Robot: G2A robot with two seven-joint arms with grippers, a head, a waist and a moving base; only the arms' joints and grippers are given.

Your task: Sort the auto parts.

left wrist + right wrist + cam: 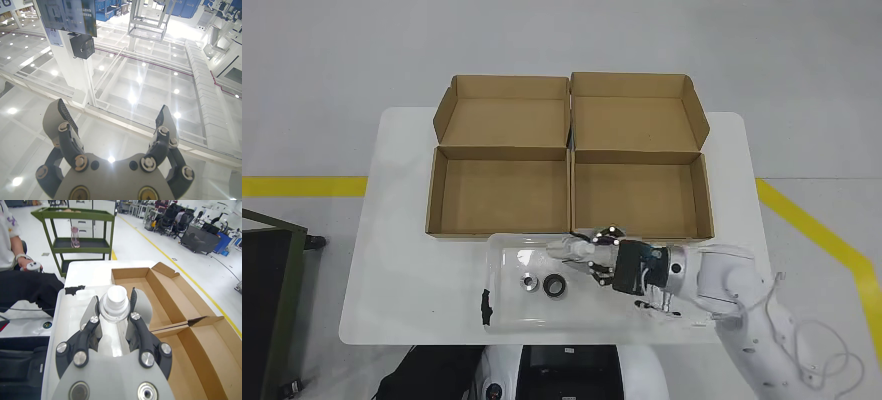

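The right gripper (115, 294) is clamped on a round stepped part with a white top and shiny metal flange (115, 308), over the clear plastic tray (504, 300) just near of the right-hand brown cardboard box (640, 200) — the left gripper (112, 108) stands spread wide, holding nothing.

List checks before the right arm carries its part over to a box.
1. Grip: ok, right gripper shut on white stepped part, a finger on each side.
2. Part lifted off clear tray: ok.
3. Boxes open, empty: ok, left box and right box.
4. Left gripper idle: ok, open, pointing up, holding nothing.
5. Remaining parts clear of the right gripper: ok, metal part and black ring lie apart from it in the tray.
6. Correct box for this part: cannot tell.
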